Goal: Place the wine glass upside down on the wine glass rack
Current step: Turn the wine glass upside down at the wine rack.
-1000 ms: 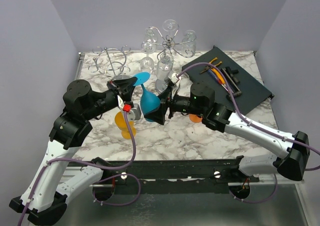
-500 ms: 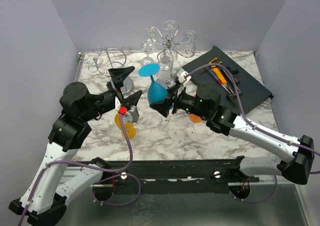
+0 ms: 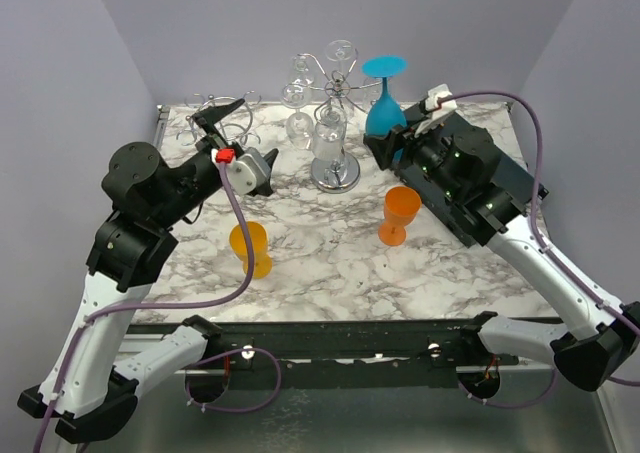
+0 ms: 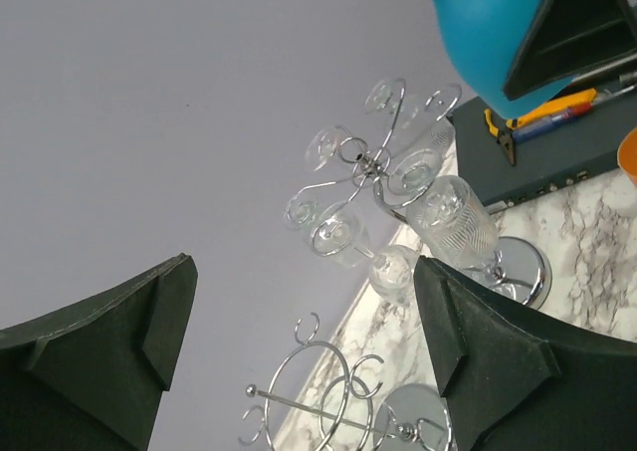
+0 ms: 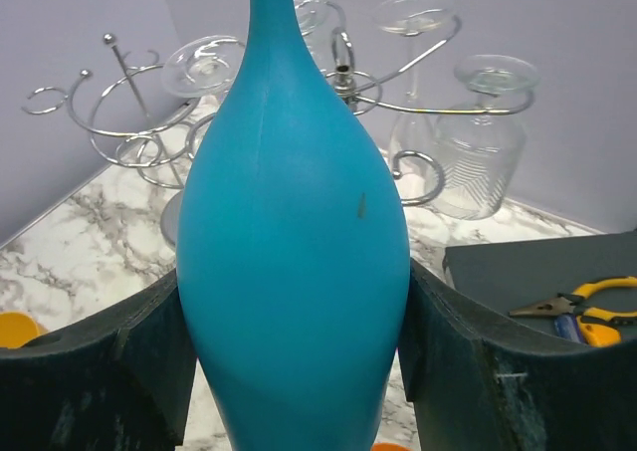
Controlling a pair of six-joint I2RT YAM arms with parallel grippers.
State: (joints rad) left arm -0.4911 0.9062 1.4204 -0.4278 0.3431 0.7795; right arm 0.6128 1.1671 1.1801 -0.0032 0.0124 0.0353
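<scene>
Blue wine glass [image 3: 383, 101] in the top view is inverted, foot up and bowl down, held off the marble table [image 3: 330, 263] by the right gripper [image 3: 385, 138], jaws clenched on the bowl. It hangs just right of the chrome wine glass rack [image 3: 335, 91], which carries several clear glasses [image 3: 297, 98]. I can't tell whether it touches the rack. The left gripper [image 3: 220, 118] is well apart from the glass, over the empty wire rack [image 3: 240, 133] at the far left, jaws released and holding nothing. One orange cup [image 3: 249, 245] stands upright front-left. A second orange cup [image 3: 399, 213] stands below the right gripper. A dark tray [image 3: 525, 183] is mostly hidden behind the right arm.

Left wrist: left gripper [image 4: 304, 272] has its jaws spread wide with only wall and racks between them. Wine glass rack [image 4: 383, 167] sits mid-frame, the empty wire rack [image 4: 323, 391] below it. Blue wine glass [image 4: 483, 33] is top right, a right-gripper finger against its bowl. Behind it is the dark tray [image 4: 557, 157] with yellow-handled pliers [image 4: 528, 112] on it.

Right wrist: blue wine glass [image 5: 294, 252] fills the centre, stem running out the top. The right gripper [image 5: 294, 371] presses on the bowl from both sides — firm grasp. Beyond it are the wine glass rack [image 5: 343, 73], the empty wire rack [image 5: 119, 122] at left and the pliers [image 5: 577, 307] at right.
</scene>
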